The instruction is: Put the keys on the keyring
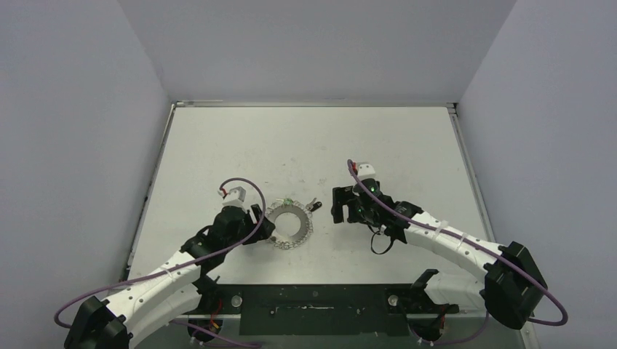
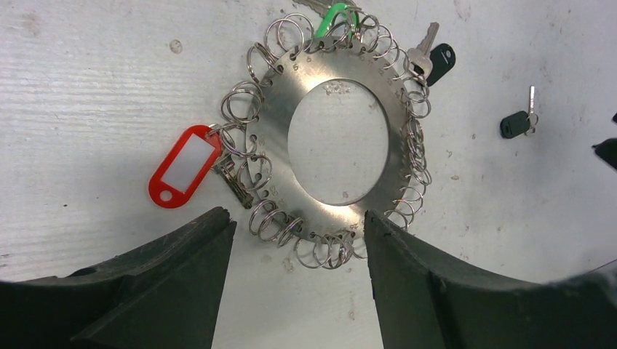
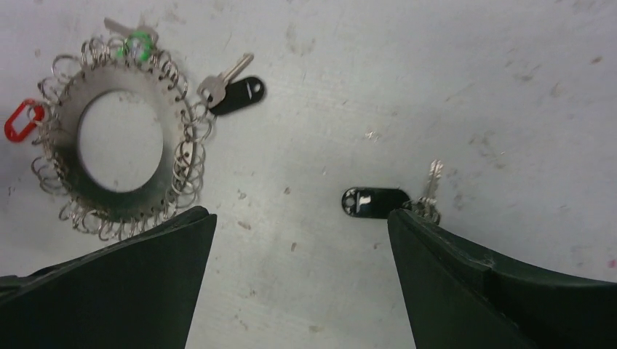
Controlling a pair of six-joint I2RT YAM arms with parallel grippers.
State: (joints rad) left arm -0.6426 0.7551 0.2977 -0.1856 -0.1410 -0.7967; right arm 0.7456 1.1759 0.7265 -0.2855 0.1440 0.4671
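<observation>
Your left gripper (image 2: 297, 217) is released, its two black fingers (image 2: 167, 283) spread wide over the scuffed white table (image 1: 240, 145). In the left wrist view the near edge of the wide flat grey metal keyring (image 2: 335, 219) sits between the fingertips. The keyring lies flat near the table's middle, fringed with small wire loops, with a bright-green tag (image 2: 335, 18) on its far edge and a red plastic tag (image 2: 183, 166) on its left side. One small silver key with a black plastic tag lies against the ring's loops; you cannot tell whether it is threaded on. Your right gripper (image 3: 300, 214) is also released, fingers apart. A second small silver key (image 3: 375, 201) with a black tag lies loose on the table, well apart from the keyring and just beside the inner edge of one right finger (image 3: 466, 283).
</observation>
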